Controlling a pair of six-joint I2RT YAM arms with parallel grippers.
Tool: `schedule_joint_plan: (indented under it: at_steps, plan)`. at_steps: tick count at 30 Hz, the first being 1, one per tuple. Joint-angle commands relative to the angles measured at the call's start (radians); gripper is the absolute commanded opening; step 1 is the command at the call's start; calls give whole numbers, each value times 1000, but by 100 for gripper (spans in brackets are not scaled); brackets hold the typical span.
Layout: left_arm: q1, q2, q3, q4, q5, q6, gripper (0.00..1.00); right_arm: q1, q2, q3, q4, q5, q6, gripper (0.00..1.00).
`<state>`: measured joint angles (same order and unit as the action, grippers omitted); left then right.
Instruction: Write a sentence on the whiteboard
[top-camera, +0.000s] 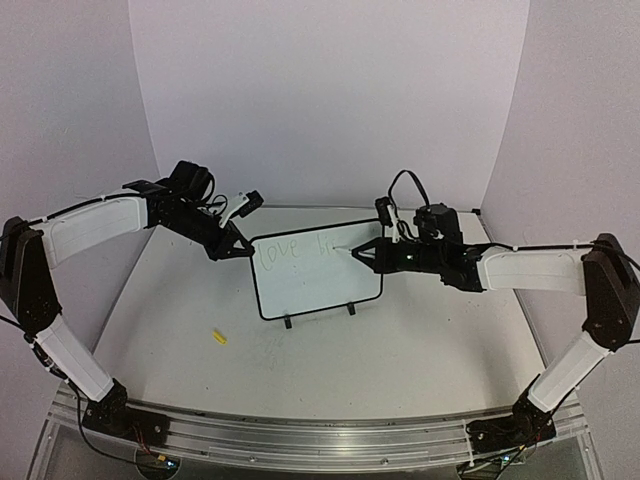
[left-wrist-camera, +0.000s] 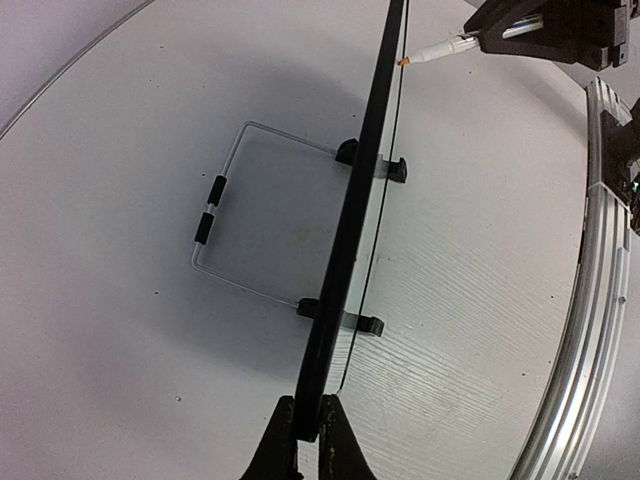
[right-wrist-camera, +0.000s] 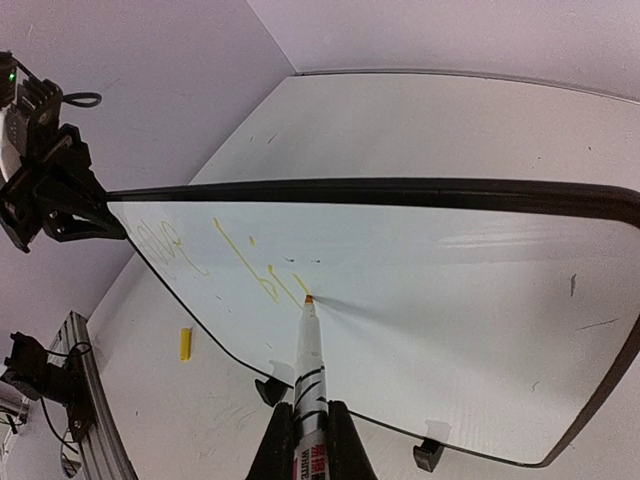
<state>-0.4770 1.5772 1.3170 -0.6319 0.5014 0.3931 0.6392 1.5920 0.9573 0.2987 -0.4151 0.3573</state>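
Observation:
The whiteboard (top-camera: 315, 275) stands upright on two black feet at mid-table. It also shows edge-on in the left wrist view (left-wrist-camera: 362, 190) and face-on in the right wrist view (right-wrist-camera: 460, 290). Faint writing (top-camera: 283, 251) reads "love", with a few yellowish strokes of a further word (right-wrist-camera: 255, 270) beside it. My left gripper (top-camera: 240, 249) is shut on the board's left edge (left-wrist-camera: 309, 435). My right gripper (top-camera: 368, 254) is shut on a white marker (right-wrist-camera: 309, 375). The marker's orange tip touches the board at the end of the last stroke.
A small yellow marker cap (top-camera: 219, 337) lies on the table in front of the board's left side, also in the right wrist view (right-wrist-camera: 185, 343). A wire stand (left-wrist-camera: 225, 215) props the board from behind. A metal rail (top-camera: 300, 435) runs along the near edge.

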Motion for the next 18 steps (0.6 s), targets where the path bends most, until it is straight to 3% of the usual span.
schedule_joint_plan:
  at_steps: [1,18]
  plan:
    - [14,-9,-5,11,-141,59,0,-6,-40,35,62,46,11,0]
    - [14,-11,-5,11,-141,59,0,-6,-59,-14,68,119,21,0]
